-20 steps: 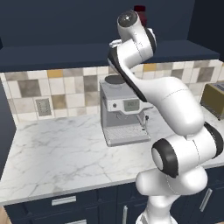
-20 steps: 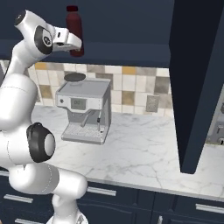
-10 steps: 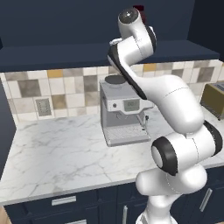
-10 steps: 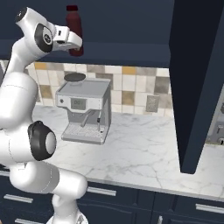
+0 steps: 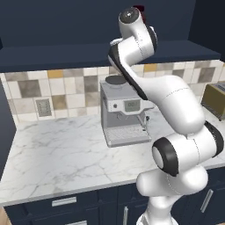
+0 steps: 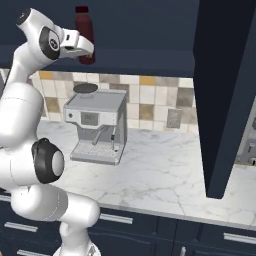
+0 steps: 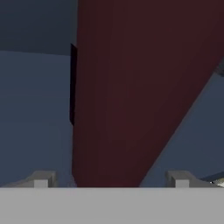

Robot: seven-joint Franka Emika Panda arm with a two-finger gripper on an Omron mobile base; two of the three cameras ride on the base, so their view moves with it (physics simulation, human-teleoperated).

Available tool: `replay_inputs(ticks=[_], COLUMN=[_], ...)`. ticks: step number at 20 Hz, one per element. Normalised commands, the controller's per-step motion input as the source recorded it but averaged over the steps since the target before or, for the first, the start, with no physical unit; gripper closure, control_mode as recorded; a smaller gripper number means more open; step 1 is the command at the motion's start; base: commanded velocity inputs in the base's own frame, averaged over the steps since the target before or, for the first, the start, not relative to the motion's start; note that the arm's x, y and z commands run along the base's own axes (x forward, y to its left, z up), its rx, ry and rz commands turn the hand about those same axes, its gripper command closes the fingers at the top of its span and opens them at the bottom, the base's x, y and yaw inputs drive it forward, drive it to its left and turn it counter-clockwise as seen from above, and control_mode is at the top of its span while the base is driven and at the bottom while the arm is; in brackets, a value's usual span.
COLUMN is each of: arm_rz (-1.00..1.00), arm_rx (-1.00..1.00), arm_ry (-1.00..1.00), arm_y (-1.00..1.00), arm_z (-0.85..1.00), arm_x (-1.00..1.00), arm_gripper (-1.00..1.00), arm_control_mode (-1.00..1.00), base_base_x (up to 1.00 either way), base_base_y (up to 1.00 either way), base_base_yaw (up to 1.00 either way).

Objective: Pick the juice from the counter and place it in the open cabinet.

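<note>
The juice (image 6: 85, 35) is up inside the open cabinet (image 6: 150, 30), standing upright with its base down at the cabinet's bottom shelf, and the pincer (image 6: 82, 47) is right there beside its lower body. From the hand view the two finger tips (image 7: 41, 179) sit wide apart, one to each side of the maroon bottle, with bare gaps between them and its wall, so I'd say the pincer is spread open and no longer squeezing it. In the left base view just the red cap peeks out behind the arm's upper joint.

What worries me is the way out. The fingers flank the bottle closely, so if the hand swings sideways or twists before backing straight off, one finger could catch the slim body and tip it. It is tall and narrow, so a small nudge low down might topple it, and it looks to stand near the front edge of the shelf, where a fall would carry it down onto the coffee machine (image 6: 97, 125) or the marble counter (image 6: 150, 175) below. I can't tell whether the base sits fully flat on the shelf; if it hangs over the lip, it could slide off unaided
</note>
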Motion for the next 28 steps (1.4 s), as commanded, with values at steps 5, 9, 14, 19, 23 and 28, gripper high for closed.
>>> replay_inputs(ticks=[5,9,14,19,23,28], arm_rz=[-0.02,-0.03,-0.01,0.0,0.0,0.0], arm_rx=[0.05,0.0,0.0,0.17,0.4,0.2], arm_ry=[-0.03,-0.13,-0.19,-0.18,-0.04,0.06], arm_y=[-0.09,0.0,0.0,-0.05,-0.21,-0.04], arm_z=[0.24,0.3,0.19,0.12,-0.03,-0.33], arm_x=[-0.53,-1.0,-1.0,-1.0,-1.0,-1.0], arm_gripper=[-1.0,-1.0,-1.0,-1.0,-1.0,-1.0], arm_control_mode=[-1.0,-1.0,-1.0,-1.0,-1.0,-1.0], base_base_x=[0.0,0.0,0.0,0.0,0.0,0.0], base_base_y=[0.0,0.0,0.0,0.0,0.0,0.0], base_base_yaw=[0.0,0.0,0.0,0.0,0.0,0.0])
